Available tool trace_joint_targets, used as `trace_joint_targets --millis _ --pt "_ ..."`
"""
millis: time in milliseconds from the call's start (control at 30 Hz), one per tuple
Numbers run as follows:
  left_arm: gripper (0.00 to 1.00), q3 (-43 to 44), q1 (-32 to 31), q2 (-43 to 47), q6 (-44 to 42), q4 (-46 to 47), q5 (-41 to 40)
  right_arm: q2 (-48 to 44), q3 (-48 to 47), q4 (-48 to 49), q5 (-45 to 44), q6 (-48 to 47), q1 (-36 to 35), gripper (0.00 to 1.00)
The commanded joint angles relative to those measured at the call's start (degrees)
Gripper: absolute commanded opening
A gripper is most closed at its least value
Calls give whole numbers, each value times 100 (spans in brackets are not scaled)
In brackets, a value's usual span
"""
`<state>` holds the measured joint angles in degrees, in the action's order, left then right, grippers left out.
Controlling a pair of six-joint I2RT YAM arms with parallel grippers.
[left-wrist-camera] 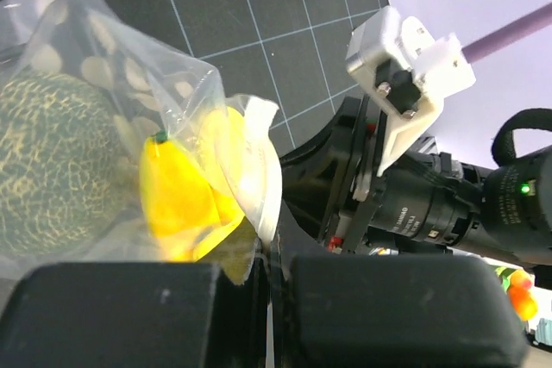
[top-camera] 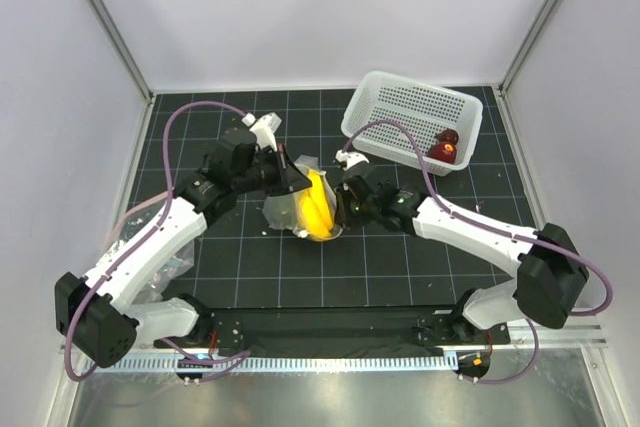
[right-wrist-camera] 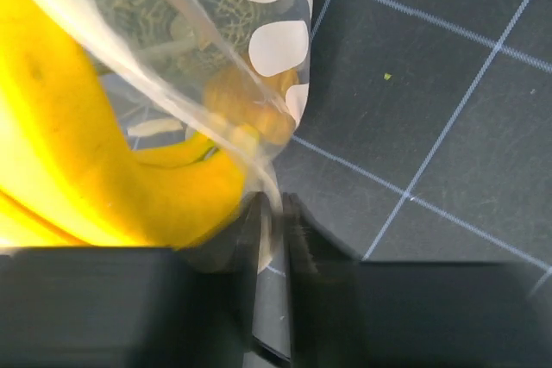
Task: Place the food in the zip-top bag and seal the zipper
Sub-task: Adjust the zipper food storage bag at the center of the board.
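Film, clear and crinkly, makes the zip-top bag (top-camera: 283,209) soft and slippery. It sags mid-desk (top-camera: 400,257) under the netted melon (left-wrist-camera: 52,170) and the banana (left-wrist-camera: 177,191) inside, so I'd judge the stiffer mouth edge the best hold. The left fingers (left-wrist-camera: 129,308) are pinched together on the film just below the banana, beside a pale strip that looks like the zipper (left-wrist-camera: 259,178). The right fingers (right-wrist-camera: 129,308) clamp the opposite edge, banana just above them. Two red fruits sit together in the white basket (top-camera: 400,107).
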<state>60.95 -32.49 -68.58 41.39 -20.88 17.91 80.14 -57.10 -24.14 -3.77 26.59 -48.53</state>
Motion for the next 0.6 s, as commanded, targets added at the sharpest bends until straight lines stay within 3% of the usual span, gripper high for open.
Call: trace_joint_targets --millis 0,33,300,433,567 --pt "0 145 32 222 27 208 -16 -252 -275 173 -55 66 -25 5" --pt "0 154 32 213 36 208 -24 -314 -293 155 -62 74 -16 1" --pt "0 892 32 -314 63 -574 99 -701 -2031 -1434 -870 -145 -16 1" --pt "0 1120 23 -314 -51 -1039 -410 -491 -2857 -1892 -1240 -277 -16 1" --pt "0 1297 -82 -165 -113 -1401 -1034 -411 -2781 -1701 -1215 -400 -16 1"
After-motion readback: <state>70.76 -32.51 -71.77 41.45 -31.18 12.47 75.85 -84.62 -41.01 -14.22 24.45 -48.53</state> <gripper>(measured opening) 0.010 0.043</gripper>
